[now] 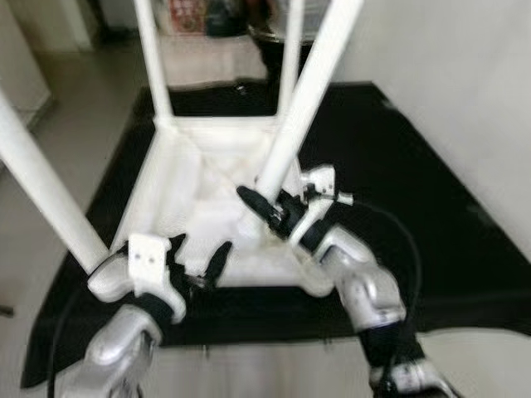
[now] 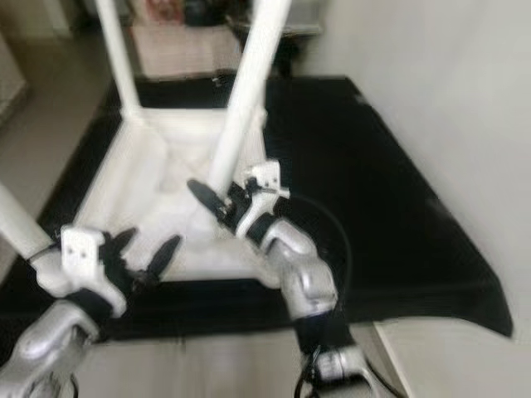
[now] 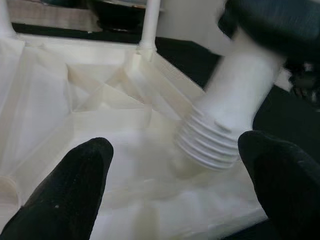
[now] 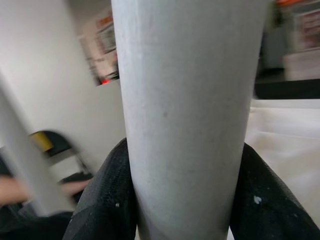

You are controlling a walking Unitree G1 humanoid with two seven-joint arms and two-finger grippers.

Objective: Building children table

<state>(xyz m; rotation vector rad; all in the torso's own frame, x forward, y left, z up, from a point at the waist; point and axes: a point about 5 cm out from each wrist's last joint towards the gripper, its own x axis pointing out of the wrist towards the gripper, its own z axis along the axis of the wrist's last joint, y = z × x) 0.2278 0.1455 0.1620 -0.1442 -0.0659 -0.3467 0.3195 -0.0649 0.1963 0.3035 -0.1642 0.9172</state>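
Two end effectors: right end effector [image 1: 264, 207] clamps table leg [image 1: 305, 99]; left end effector [image 1: 202, 261] spread wide; writing unreadable.

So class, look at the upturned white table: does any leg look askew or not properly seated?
Yes. The white plastic leg clamped in the right hand leans over, and its ribbed thread is exposed above the upturned white table, so it isn't screwed home. The left hand waits open nearby.
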